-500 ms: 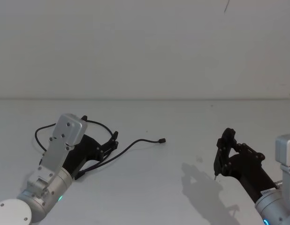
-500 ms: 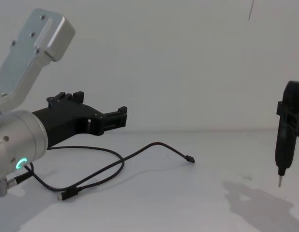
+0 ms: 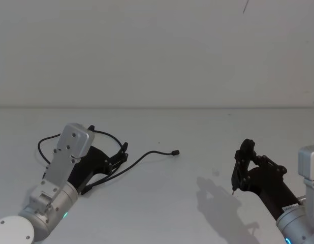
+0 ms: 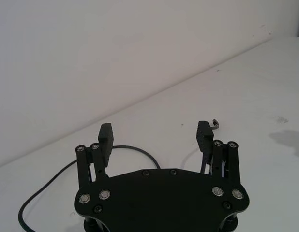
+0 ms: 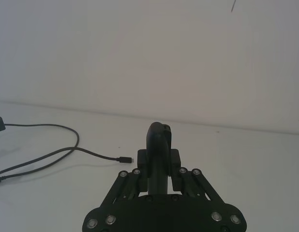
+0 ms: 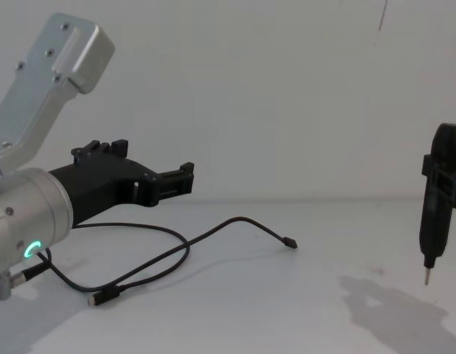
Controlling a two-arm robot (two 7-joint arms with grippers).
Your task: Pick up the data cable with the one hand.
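Left tool (image 4: 155,132) hovers open over the data cable (image 3: 162,152); right tool (image 5: 158,157), closed, hangs well apart

1. Cable (image 3: 147,155): thin black cord, lying slack in loose curves on the left side of the table (image 3: 197,132). One small plug is pointing toward the table's middle, and the other is lying nearer the robot.
2. Tool held in the right gripper (image 3: 233,191): slim and black, tapering to a pale pointed tip. It is hanging tip-down over the table's right side, well apart from the cable.
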